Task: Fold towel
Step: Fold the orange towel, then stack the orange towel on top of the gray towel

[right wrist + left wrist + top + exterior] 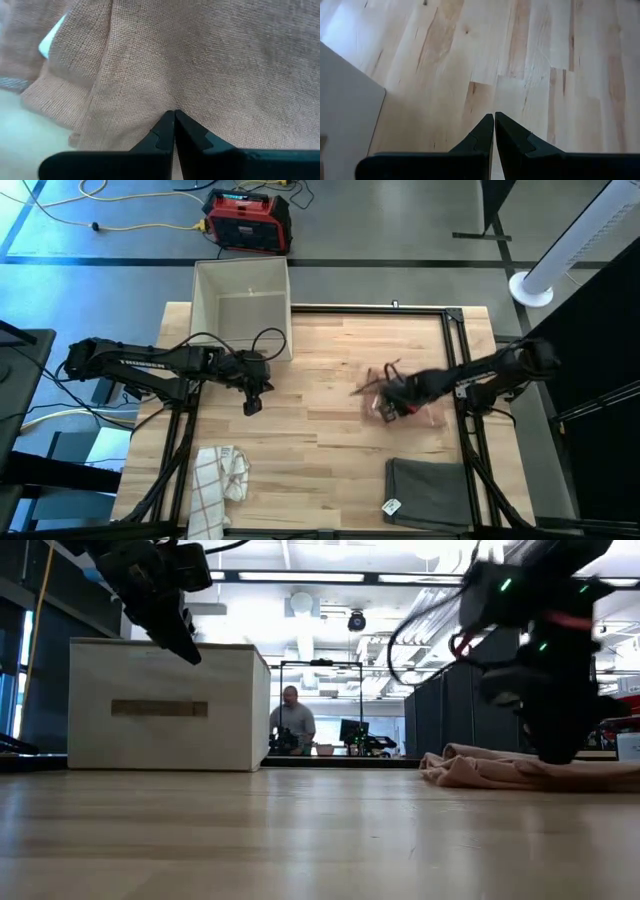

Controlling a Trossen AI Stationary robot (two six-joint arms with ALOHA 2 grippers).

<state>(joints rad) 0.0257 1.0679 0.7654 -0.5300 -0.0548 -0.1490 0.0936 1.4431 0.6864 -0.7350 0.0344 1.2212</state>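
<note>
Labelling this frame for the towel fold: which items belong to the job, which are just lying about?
In the job:
tan towel, crumpled
right gripper, shut, over the tan towel
left gripper, shut, over bare table

Lying about:
white bin
grey folded cloth
checked cloth

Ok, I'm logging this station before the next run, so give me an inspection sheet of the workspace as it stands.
Surface: wooden table, bare in the middle.
Job's things: tan towel crumpled at the right side, under the right hand.
Clutter: folded dark grey cloth at the near right edge; checked white cloth bunched at the near left; open white box at the far left corner.
Hands: left hand shut, empty, above bare wood; right hand shut, low against the towel, grasp not clear.
Cables: yellow cable on the floor by a red unit.
Surroundings: a seated person far behind the table; white fan at right.
</note>
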